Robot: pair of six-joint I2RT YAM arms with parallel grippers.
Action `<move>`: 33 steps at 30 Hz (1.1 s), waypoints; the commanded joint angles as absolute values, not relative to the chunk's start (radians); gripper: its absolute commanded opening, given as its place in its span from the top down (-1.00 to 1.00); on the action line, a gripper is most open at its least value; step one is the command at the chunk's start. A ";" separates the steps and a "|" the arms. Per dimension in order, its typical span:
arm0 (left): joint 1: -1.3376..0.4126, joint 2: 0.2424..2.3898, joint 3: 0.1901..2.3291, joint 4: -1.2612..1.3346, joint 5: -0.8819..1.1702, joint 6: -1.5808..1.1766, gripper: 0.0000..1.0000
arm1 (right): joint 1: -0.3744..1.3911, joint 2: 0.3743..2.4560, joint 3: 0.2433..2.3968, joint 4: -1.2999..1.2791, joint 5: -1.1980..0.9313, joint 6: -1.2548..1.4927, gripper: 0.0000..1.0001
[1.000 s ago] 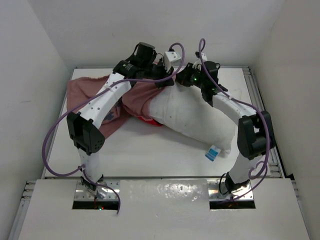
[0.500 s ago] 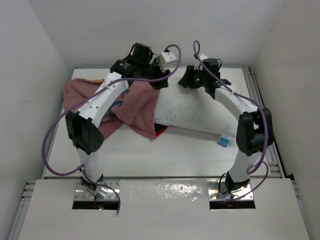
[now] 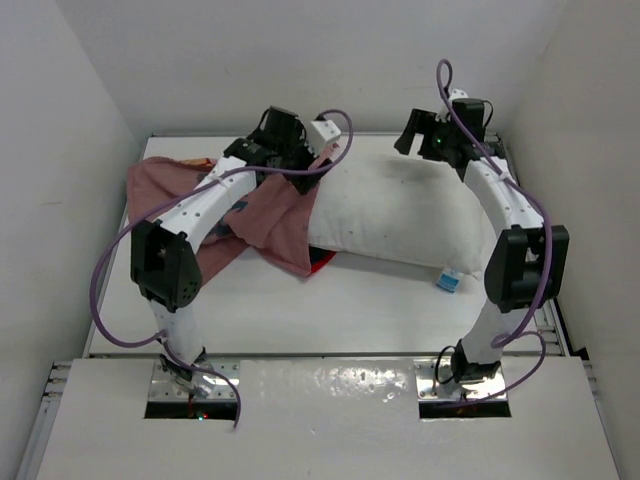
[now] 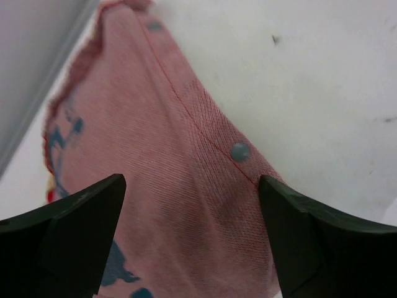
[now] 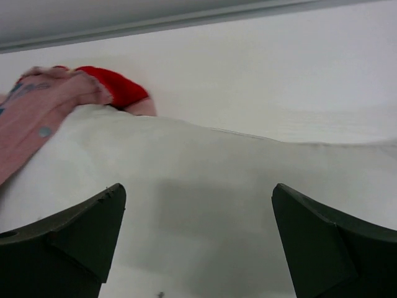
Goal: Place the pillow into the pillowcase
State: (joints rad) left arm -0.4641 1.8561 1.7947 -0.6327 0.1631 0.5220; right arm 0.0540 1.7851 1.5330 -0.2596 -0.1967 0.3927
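Top view first: the pillow (image 3: 395,215) lies across the far half of the table (image 3: 330,315). Its left end is covered by the pillowcase (image 3: 275,210), which is dull pink side up and bunched toward the far left (a sliver of red-orange peeks out at its near edge). The left gripper (image 3: 308,165) hangs over the line where cloth meets pillow. The right gripper (image 3: 420,135) is up above the pillow's far right end. A small blue-and-white tag (image 3: 447,281) sticks out at the pillow's near right corner.

Left wrist now: jaws spread wide with nothing between them. Pink cloth with dark blue print and a round blue snap (image 4: 240,151) lies below, white pillow on the right.

Right wrist: fingers (image 5: 68,236) wide apart, empty. The pillow fills the lower view, with pink cloth draped over its left end.
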 commanded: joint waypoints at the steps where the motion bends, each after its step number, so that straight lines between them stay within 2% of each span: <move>1: -0.471 1.783 1.712 -0.490 0.103 0.565 -0.83 | 0.005 1.830 1.581 -0.333 -0.112 0.410 -0.98; 3: -0.463 1.795 1.724 -0.440 0.118 0.510 -0.94 | 0.005 1.864 1.598 -0.368 -0.052 0.407 -0.98; 6: -0.449 1.900 1.819 -0.382 0.123 0.438 -0.96 | 0.005 1.942 1.653 -0.416 -0.032 0.388 -0.98; 9: -0.449 2.004 1.937 -0.400 0.130 0.393 -0.95 | 0.005 2.006 1.664 -0.459 -0.154 0.324 -0.97; 11: -0.453 2.034 1.983 -0.417 0.143 0.368 -0.95 | 0.028 2.005 1.635 -0.477 -0.230 0.289 -0.87; 12: -0.457 2.048 1.974 -0.408 0.155 0.364 -0.95 | 0.047 1.991 1.571 -0.466 -0.274 0.281 -0.74; 13: -0.460 2.052 1.961 -0.399 0.152 0.364 -0.95 | 0.061 1.971 1.527 -0.427 -0.296 0.275 -0.38; 15: -0.469 2.065 1.938 -0.391 0.147 0.377 -0.95 | 0.087 1.897 1.400 -0.378 -0.351 0.259 0.00; 16: -0.482 2.072 1.928 -0.402 0.132 0.383 -0.94 | 0.112 1.870 1.356 -0.333 -0.379 0.253 0.32; 19: -0.497 2.083 1.919 -0.460 0.085 0.425 -0.74 | 0.167 1.728 1.194 -0.258 -0.496 0.216 0.51; 21: -0.494 2.060 1.870 -0.488 0.046 0.440 -0.60 | 0.198 1.667 1.120 -0.218 -0.543 0.160 0.39; 22: -0.491 2.048 1.847 -0.503 0.031 0.442 -0.54 | 0.227 1.622 1.112 -0.228 -0.573 0.135 0.09; 24: -0.480 2.001 1.766 -0.512 0.014 0.472 -0.20 | 0.244 1.595 1.129 -0.256 -0.597 0.083 -0.27; 25: -0.477 1.985 1.743 -0.520 0.014 0.486 0.00 | 0.244 1.585 1.147 -0.265 -0.613 0.084 -0.69; 26: -0.474 1.955 1.706 -0.523 0.017 0.512 0.42 | 0.241 1.583 1.185 -0.265 -0.617 0.107 -0.93; 28: -0.465 1.925 1.686 -0.526 0.023 0.525 0.67 | 0.226 1.609 1.230 -0.232 -0.624 0.165 -0.98; 31: -0.448 1.893 1.698 -0.549 0.061 0.548 0.70 | 0.219 1.705 1.343 -0.207 -0.630 0.227 -0.98; 33: -0.437 1.879 1.730 -0.572 0.075 0.548 0.30 | 0.229 1.776 1.440 -0.213 -0.664 0.244 -0.98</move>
State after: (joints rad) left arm -0.4625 1.9625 1.6852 -0.5400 0.0498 0.5255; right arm 0.2302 1.6951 1.3205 -0.2661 -0.5957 0.1932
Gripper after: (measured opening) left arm 0.289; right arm 0.986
